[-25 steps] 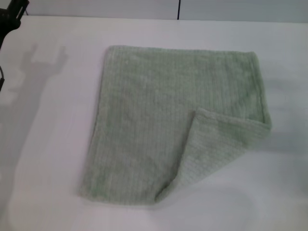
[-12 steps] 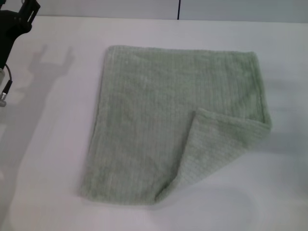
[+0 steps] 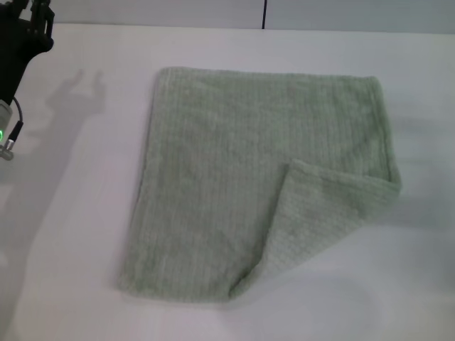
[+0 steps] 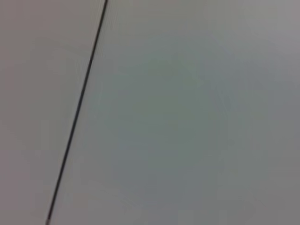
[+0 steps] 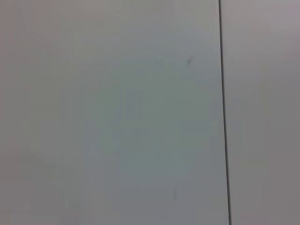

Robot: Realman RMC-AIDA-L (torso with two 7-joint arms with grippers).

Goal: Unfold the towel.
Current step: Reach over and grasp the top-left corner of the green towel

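One folded-over corner of the pale sage-green ribbed plush towel (image 3: 263, 185), centre-frame on the white table (image 3: 78, 234), lies lower right, well apart from the upper-left left gripper (image 3: 25, 21), finger state indeterminate; right gripper unseen.

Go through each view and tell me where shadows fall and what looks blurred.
Head view: the left gripper at the far left corner throws a soft grey shadow on the white table; the pale sage-green plush towel, its near right corner folded over, shows a faint shadow along its right side. Left wrist view: only a soft grey surface with one dark line. Right wrist view: the same, one dark line.
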